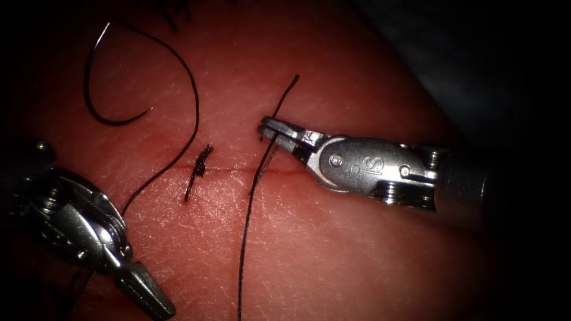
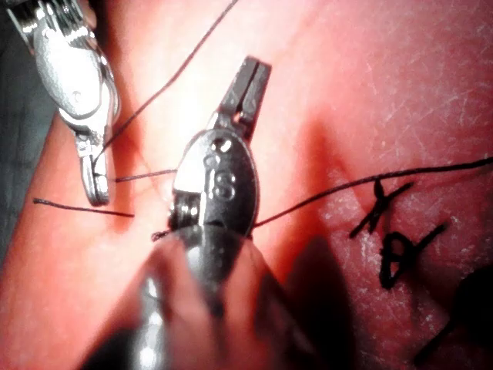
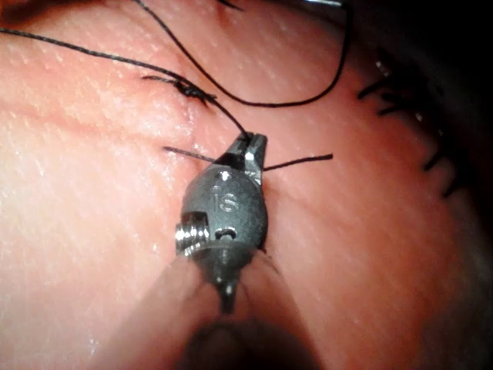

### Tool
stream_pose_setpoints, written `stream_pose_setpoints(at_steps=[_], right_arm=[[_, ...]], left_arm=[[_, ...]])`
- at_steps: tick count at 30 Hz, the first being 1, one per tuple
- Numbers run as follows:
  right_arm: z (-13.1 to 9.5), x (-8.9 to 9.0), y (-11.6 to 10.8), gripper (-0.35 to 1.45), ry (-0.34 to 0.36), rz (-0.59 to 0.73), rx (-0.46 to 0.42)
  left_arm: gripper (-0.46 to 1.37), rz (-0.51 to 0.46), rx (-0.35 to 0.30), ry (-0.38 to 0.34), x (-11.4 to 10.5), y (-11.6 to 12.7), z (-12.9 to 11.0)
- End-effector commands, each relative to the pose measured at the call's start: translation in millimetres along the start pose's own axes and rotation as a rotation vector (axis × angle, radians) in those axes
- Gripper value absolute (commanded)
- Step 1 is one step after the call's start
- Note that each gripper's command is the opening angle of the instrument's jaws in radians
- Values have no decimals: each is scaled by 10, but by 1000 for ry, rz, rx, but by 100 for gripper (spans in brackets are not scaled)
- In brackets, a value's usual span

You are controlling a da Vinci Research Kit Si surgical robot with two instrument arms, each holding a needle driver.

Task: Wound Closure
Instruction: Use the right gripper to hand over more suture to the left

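At the far left of the endoscope view the curved needle (image 1: 98, 83) lies free on the tissue (image 1: 357, 249), well left of the cut (image 1: 238, 170) and on its far side, in neither tool. From its upper end the thread (image 1: 189, 95) arcs right and down, then runs toward the near left, passing beside the left tool (image 1: 148, 294).

That tool sits at the near left edge, its jaws pressed together and holding nothing; the left wrist view shows its tip (image 2: 246, 89) the same way, closed and bare above the tissue, with thread passing behind its body rather than through the jaws.

Right of it, a knotted stitch (image 1: 201, 163) with short dark ends crosses the cut line. Just beyond, a second strand (image 1: 247, 226) runs from the near edge up across the cut.

The right tool (image 1: 270, 132) comes in from the right and grips that strand just on the far side of the cut, jaws clamped narrow on it; a short tail (image 1: 288, 92) sticks out past them. In the right wrist view its tip (image 3: 250, 146) pinches the thread, though exactly how much lies between the jaws is hard to judge.

The tissue is pink, moist and finely creased, darkening toward the surroundings at far right.
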Motion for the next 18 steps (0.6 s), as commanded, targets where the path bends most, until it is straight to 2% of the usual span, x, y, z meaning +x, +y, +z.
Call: stream_pose_setpoints(at_steps=[1,8,9,11,12,13,18], right_arm=[[0,0,0,-35,0,0,-4],[-1,0,-1,-35,1,0,-4],[-1,0,-1,-35,1,-1,-4],[-1,0,-1,-35,1,-1,-4],[-1,0,-1,-35,1,-1,-4],[-1,0,-1,-35,1,-1,-4],[-1,0,-1,-35,1,-1,-4]], left_arm=[[-35,0,-2,0,0,0,0],[-35,11,-1,-1,2,-1,2],[-29,16,-1,-1,2,-1,2],[21,21,-1,-3,3,0,3],[31,21,1,-5,4,0,4],[57,32,6,-12,5,0,4],[77,62,41,-55,7,-2,10]])
